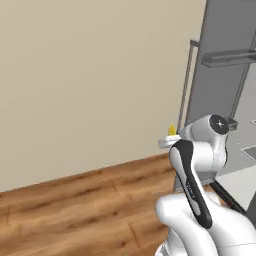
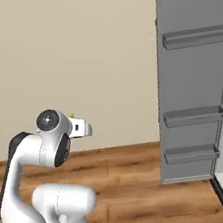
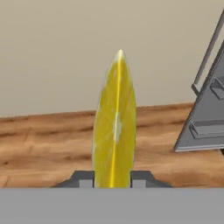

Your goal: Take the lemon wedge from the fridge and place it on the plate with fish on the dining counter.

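1. Likely very light: lemon wedge (image 3: 114, 127) is small, spanning no more than the narrow gap between the fingertips (image 3: 83, 178).
2. Probably soft and moist under a firmer rind, so liable to squash or slip if squeezed hard; judged best carried with a modest, steady pinch.
3. Held by its lower end, one dark fingertip touching each flank, pointed tip standing up and away from the hand.
4. Best hold, by judgement: across the two flat cut faces near the thick middle, not at the thin tip, where little surface is offered.
5. Looks bright yellow, slender and leaf-shaped in the hand view, with a paler line down its centre and a whitish spot midway.
6. Seen in the left base view as a tiny yellow point (image 1: 172, 130) just above the gripper (image 1: 167, 141); in the right base view as a speck (image 2: 72, 116) at the gripper (image 2: 83, 129).
7. Fingers clamped on the wedge, no gap visible between pads and fruit.
8. Carried in mid-air, resting on nothing, above the wooden floor (image 1: 75, 205) and in front of the beige wall (image 1: 85, 75).
9. Well apart from the open fridge door (image 2: 197, 95), whose grey shelf bins stand at the right edge.
10. Risk, by judgement: wedge twisting or dropping during wide arm swings.
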You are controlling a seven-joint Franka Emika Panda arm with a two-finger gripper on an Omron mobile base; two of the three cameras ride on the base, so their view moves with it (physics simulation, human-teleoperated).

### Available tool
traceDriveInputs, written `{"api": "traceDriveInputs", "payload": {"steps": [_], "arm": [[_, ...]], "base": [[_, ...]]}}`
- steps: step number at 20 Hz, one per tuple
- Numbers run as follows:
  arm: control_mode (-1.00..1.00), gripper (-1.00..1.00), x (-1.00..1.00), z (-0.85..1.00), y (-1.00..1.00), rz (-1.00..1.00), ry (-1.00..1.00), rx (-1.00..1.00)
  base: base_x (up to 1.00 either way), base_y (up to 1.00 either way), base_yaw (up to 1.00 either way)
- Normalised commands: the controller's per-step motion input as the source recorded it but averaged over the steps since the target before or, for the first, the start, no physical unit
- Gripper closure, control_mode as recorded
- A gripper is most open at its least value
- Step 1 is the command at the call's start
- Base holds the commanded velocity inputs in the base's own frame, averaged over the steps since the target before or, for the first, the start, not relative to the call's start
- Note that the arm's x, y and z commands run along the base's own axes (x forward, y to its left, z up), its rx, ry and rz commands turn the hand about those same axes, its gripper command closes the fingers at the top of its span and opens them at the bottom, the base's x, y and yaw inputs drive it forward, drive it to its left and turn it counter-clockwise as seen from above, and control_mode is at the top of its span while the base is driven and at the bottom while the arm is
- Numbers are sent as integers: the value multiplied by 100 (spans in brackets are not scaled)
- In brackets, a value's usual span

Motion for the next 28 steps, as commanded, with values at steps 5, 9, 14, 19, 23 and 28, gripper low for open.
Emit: {"api": "traceDriveInputs", "payload": {"steps": [5, 9, 14, 19, 23, 28], "arm": [[100, 100, 0, 0, 0, 0, 0, 0], [100, 100, 0, 0, 0, 0, 0, 0], [100, 100, 0, 0, 0, 0, 0, 0], [100, 100, 0, 0, 0, 0, 0, 0], [100, 100, 0, 0, 0, 0, 0, 0], [100, 100, 0, 0, 0, 0, 0, 0]], "base": [[-55, -20, 86], [-34, -4, 93], [-14, 0, 99], [-45, -5, 86], [-50, -1, 54], [56, -68, 5]]}}
